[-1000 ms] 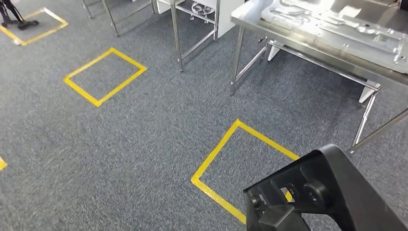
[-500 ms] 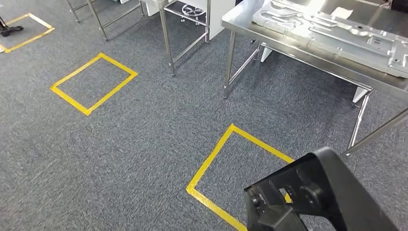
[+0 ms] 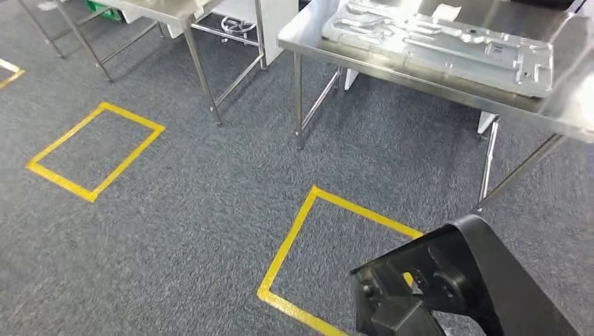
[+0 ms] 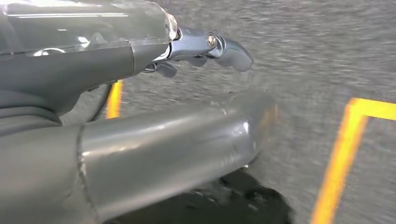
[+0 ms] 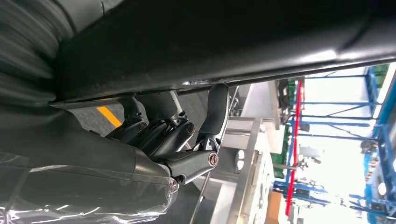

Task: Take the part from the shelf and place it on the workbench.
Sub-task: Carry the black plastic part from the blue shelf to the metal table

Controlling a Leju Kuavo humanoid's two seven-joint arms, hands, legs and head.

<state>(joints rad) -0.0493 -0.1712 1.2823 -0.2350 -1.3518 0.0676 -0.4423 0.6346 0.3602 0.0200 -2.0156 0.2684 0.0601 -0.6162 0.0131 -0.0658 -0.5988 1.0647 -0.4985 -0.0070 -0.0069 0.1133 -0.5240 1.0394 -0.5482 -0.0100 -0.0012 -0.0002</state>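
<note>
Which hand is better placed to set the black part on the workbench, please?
The right hand: its fingers already press against the black part, on the workbench side. The left hand holds nothing.

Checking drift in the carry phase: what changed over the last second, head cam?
The camera moved, not the things: the whole scene slid left in the picture, bringing the workbench and its metal panel further into view, the yellow floor squares shifting with it. The black part stayed low right in view, with the right hand under it.
</note>
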